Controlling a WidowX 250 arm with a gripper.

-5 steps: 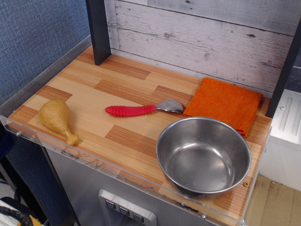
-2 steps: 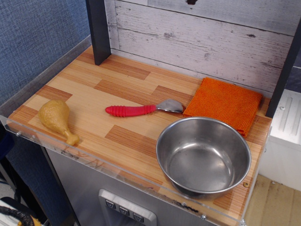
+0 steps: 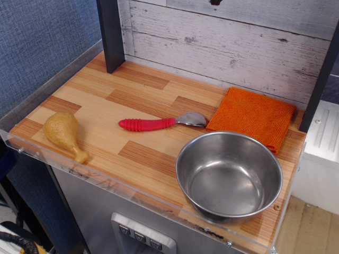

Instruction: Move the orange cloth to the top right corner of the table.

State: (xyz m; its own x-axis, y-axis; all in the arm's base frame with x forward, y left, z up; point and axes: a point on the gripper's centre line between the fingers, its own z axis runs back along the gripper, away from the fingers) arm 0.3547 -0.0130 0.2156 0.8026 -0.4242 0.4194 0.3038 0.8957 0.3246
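Single view, angled down from the front. Orange cloth [image 3: 251, 116] lies flat and folded at the back right of the surface [image 3: 100, 103], up against the white plank wall [image 3: 222, 47], its right edge near a dark post [image 3: 320, 79]. Its front corner sits just behind the rim of a metal bowl [image 3: 229, 175]; cannot tell if they touch. The bowl stands upright at the front right, near the clear plastic edge.

Spoon [image 3: 161, 123] with a red ribbed handle lies mid-surface, handle pointing left, metal head touching or just beside the cloth's left corner. Toy chicken drumstick [image 3: 64, 135] lies at the front left, well apart from the rest, bone end toward the front edge. A second dark post [image 3: 110, 34] stands at the back left.

Claw: only a small dark bit [image 3: 215, 2] pokes in at the top edge, possibly part of the arm; the claw's spread cannot be told.
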